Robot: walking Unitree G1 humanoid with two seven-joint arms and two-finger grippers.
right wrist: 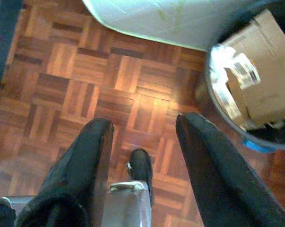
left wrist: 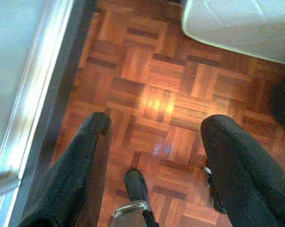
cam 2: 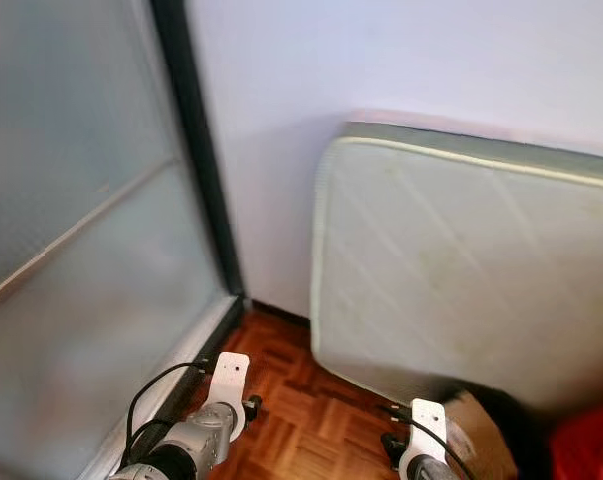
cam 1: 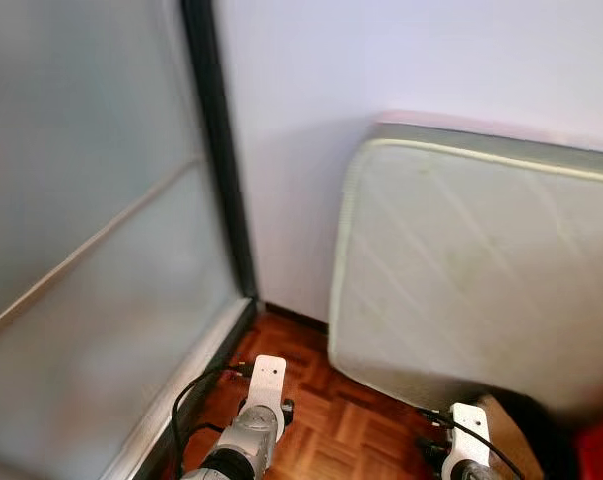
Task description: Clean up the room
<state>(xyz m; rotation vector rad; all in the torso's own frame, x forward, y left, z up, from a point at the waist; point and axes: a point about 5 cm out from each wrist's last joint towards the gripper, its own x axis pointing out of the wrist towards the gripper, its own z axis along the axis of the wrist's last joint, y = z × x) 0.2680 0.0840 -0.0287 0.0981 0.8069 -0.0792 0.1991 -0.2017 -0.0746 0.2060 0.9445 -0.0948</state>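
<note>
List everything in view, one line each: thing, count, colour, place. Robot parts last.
mattress: one, pale grey-green, on edge against the wall, right of the corner
glass door: one, frosted with a black frame, left side
wall: one, white, behind the mattress
floor: parquet, reddish brown, below both grippers
bin: one, dark, beside the mattress, holding cardboard and clear plastic
red thing: one, lower right corner, too cropped to identify
left gripper: open, above bare floor
right gripper: open, above floor near the bin

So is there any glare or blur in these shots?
Left wrist view: a bright glare patch on the parquet floor ahead of the open left gripper. Right wrist view: fainter sheen. Eye views: soft overall, the mattress slightly blurred.
</note>
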